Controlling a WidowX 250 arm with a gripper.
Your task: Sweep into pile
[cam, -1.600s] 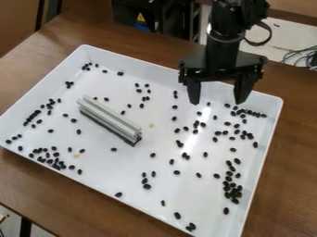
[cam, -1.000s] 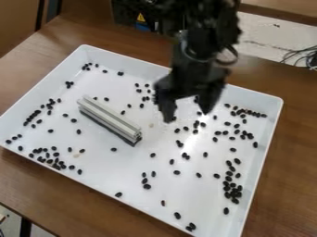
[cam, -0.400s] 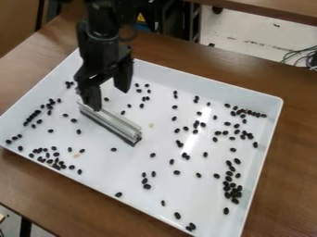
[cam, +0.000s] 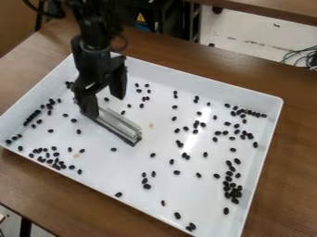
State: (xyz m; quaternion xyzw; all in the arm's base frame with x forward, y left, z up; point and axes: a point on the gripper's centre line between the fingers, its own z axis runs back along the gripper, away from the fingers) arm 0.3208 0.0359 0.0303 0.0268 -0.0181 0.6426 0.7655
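Note:
The black gripper [cam: 105, 105] hangs over the upper left of the tray, its fingers spread apart above the upper end of the silver-grey metal bar [cam: 119, 125]. One finger overlaps the bar's upper end in the view; I cannot tell whether they touch. The bar lies aslant on the white tray [cam: 155, 203]. Black beans are scattered around it, with denser clusters at the right side [cam: 232, 190], the lower left [cam: 57, 164] and the upper right corner [cam: 248, 112].
Low walls enclose the tray, which stands on a brown wooden table [cam: 288, 162]. Behind the table are dark equipment with a yellow warning sign [cam: 141, 18] and some cables [cam: 301, 56] at the right.
From the tray's upper right, the gripper has swung left and come over the bar's upper end, with its fingers still apart. Bar and beans have not visibly moved.

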